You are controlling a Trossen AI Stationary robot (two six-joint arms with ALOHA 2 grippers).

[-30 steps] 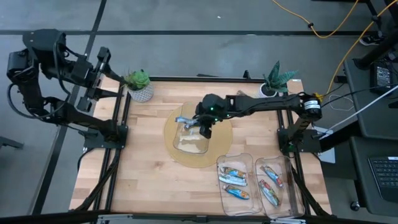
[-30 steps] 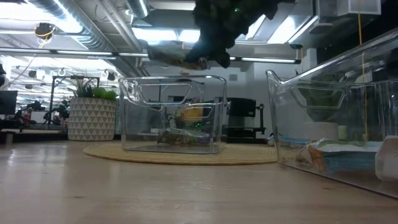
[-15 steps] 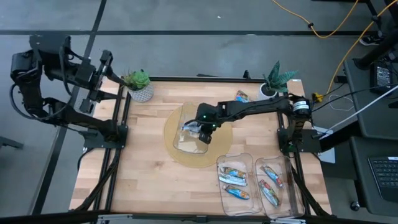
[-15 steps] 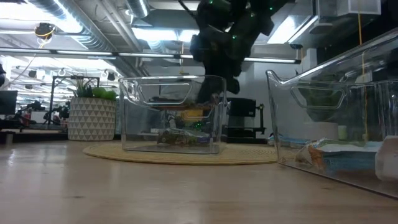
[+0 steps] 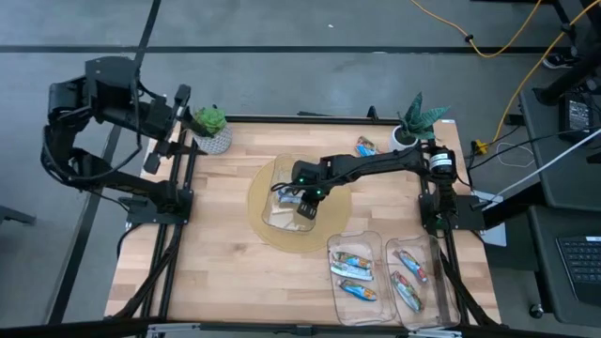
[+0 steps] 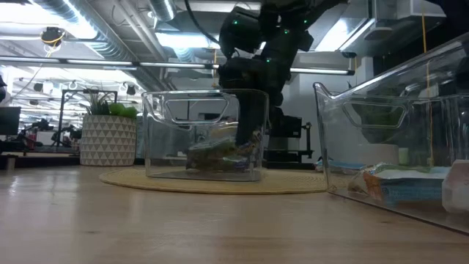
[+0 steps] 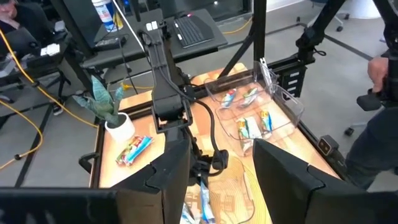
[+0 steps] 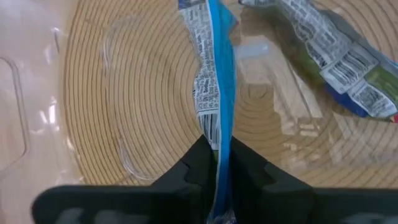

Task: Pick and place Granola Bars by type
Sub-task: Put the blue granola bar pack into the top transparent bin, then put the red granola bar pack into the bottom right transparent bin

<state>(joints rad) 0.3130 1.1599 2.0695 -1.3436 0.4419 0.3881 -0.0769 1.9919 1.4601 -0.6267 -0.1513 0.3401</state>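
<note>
My right gripper reaches down into the clear bin on the round woven mat and is shut on a blue-and-silver granola bar. A second bar, green and blue, lies on the bin floor beside it. In the low view the gripper stands inside the bin walls, over bars on the bottom. My left gripper is open and raised beyond the table's far left corner, touching nothing. My right gripper pinches the blue-and-silver bar between its two fingers at one end, with the wrapper edge-on between the fingers. The fingers come from above, pointing down into the bin. The bar hangs below them toward the bin floor; whether its free end touches, I cannot tell.
Two clear bins at the near right hold sorted bars: multicoloured and blue ones and others. One loose bar lies near the far right plant. Another potted plant stands at the far left corner.
My right gripper has gone down from above the bin into it, shifting slightly toward the near edge, keeping hold of the blue-and-silver bar, which was level over the rim and now hangs inside. My left arm has lowered slightly near the table's far left corner.
</note>
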